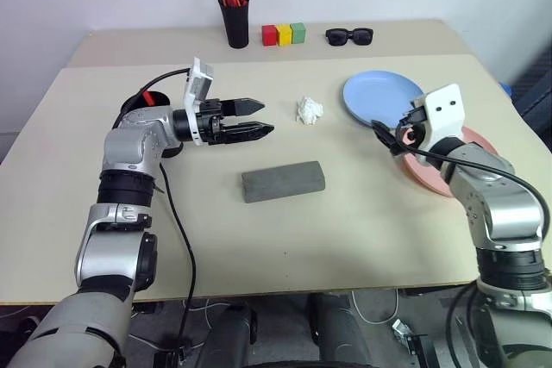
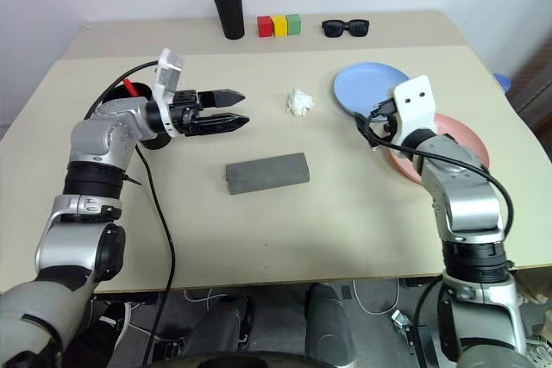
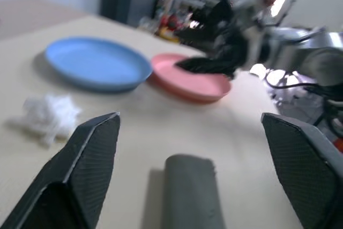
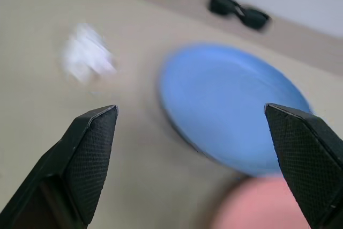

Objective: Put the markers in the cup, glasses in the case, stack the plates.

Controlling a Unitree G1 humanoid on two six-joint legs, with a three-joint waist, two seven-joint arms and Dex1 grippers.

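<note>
Grey case (image 1: 283, 181) below left tool (image 1: 255, 118)

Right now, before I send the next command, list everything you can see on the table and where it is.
Cup: 1, black, table's left side, behind the left arm, a red-tipped marker showing at its rim.
Case: 1, grey, table centre, closed.
Plates: 2; light blue plate right of centre, salmon pink plate beside it, nearer the right edge, not stacked.
Crumpled white paper: 1, between case and blue plate.
Pen holder: 1, black, with orange-red pens, far edge.
Blocks: 3, red, yellow, green, far edge.
Sunglasses: 1, black, far edge.
Left gripper: open, empty, above the case.
Right gripper: open, empty, at the plates.
</note>
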